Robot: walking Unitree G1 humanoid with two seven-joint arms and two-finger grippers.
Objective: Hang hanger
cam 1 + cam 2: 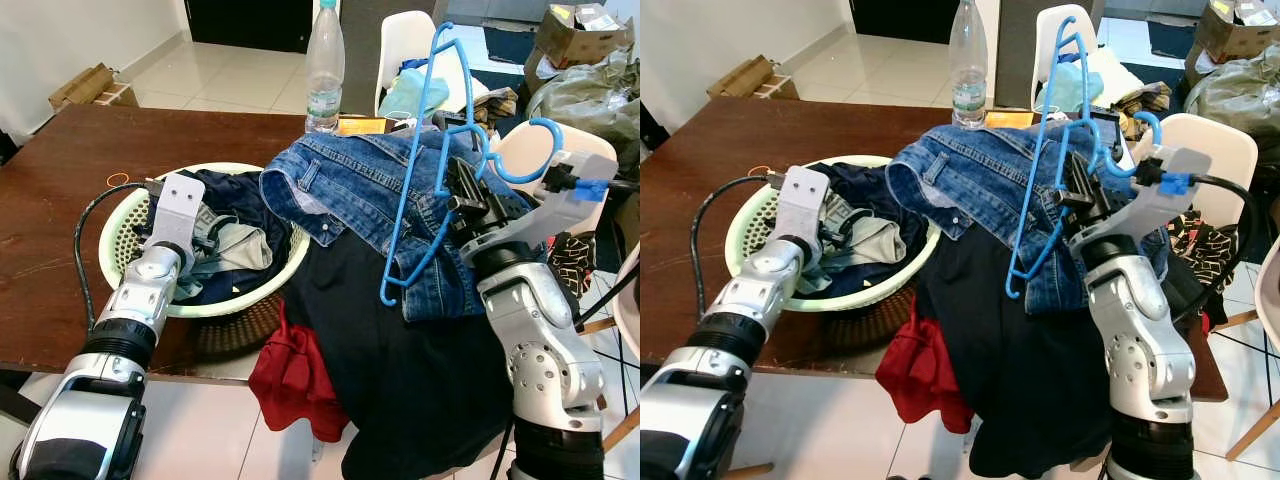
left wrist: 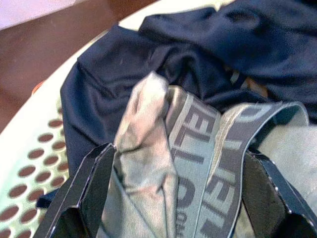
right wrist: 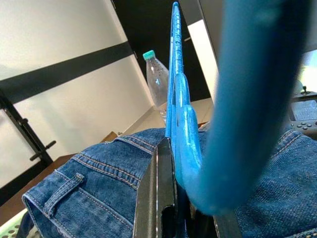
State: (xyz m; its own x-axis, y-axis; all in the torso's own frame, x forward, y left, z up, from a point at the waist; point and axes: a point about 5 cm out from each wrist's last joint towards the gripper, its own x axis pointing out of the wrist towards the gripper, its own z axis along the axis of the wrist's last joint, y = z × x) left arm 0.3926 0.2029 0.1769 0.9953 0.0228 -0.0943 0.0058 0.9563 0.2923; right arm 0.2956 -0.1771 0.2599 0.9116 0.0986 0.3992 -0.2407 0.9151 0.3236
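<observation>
Brown desk [image 1: 60,200] carries jeans [image 1: 350,185]; above them the blue hanger [image 1: 425,160] is clamped upright in the right gripper [image 1: 462,195]. Left gripper [image 2: 173,193], spread open, straddles grey underwear [image 2: 198,163] inside the basket [image 1: 115,235].

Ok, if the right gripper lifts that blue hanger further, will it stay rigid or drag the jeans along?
The blue hanger looks like thin plastic, so probably light and slightly springy. The right gripper pinches it near the hook, so its long lower end may swing. It rests against the jeans, and could snag the denim.
</observation>
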